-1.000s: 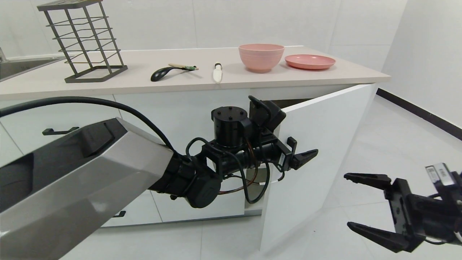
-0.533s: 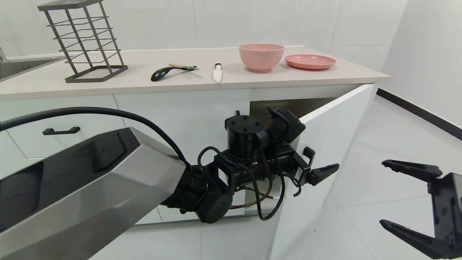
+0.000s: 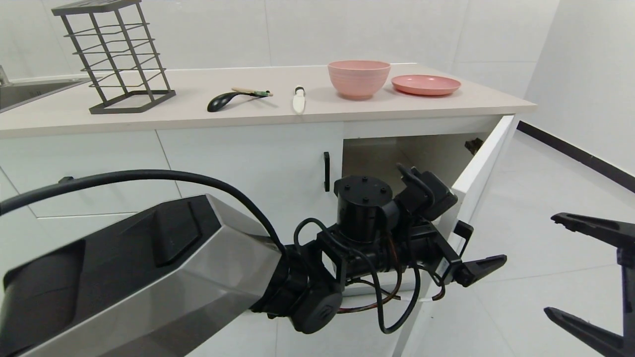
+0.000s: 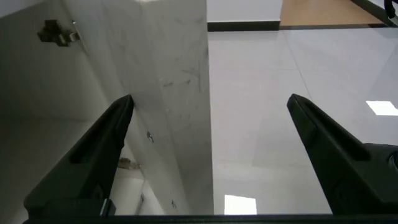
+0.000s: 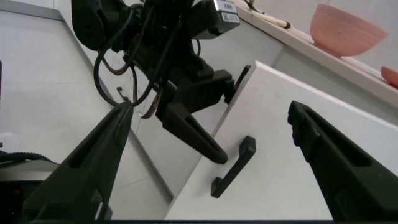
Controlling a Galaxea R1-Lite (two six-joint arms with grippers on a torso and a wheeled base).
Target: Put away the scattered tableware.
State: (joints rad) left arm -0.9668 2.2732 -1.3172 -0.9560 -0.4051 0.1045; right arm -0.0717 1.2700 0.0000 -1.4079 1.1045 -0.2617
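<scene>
On the counter (image 3: pixel 149 116) lie a black spoon (image 3: pixel 225 99), a white knife (image 3: pixel 298 100), a pink bowl (image 3: pixel 358 78) and a pink plate (image 3: pixel 425 85). Below the plate, the white cabinet door (image 3: pixel 483 153) stands swung out. My left gripper (image 3: pixel 488 255) is open and straddles the door's free edge (image 4: pixel 180 93) near its black handle (image 3: pixel 464 233). One finger is outside the door; the other is hidden behind it. My right gripper (image 3: pixel 549 264) is open and holds nothing, out over the floor to the right of the door. Its wrist view shows the left gripper (image 5: pixel 193 130) and the handle (image 5: pixel 233 165).
A black wire rack (image 3: pixel 113 54) stands at the counter's left, beside a sink (image 3: pixel 25 91). The cabinet's inside (image 3: pixel 397 158) is bare, with a hinge (image 4: pixel 56 31) on the door. A closed door with a vertical handle (image 3: pixel 326 171) is left of the opening. White floor lies to the right.
The cabinet door has swung much further open. My left gripper has moved right along with its edge. My right gripper has drawn back to the right.
</scene>
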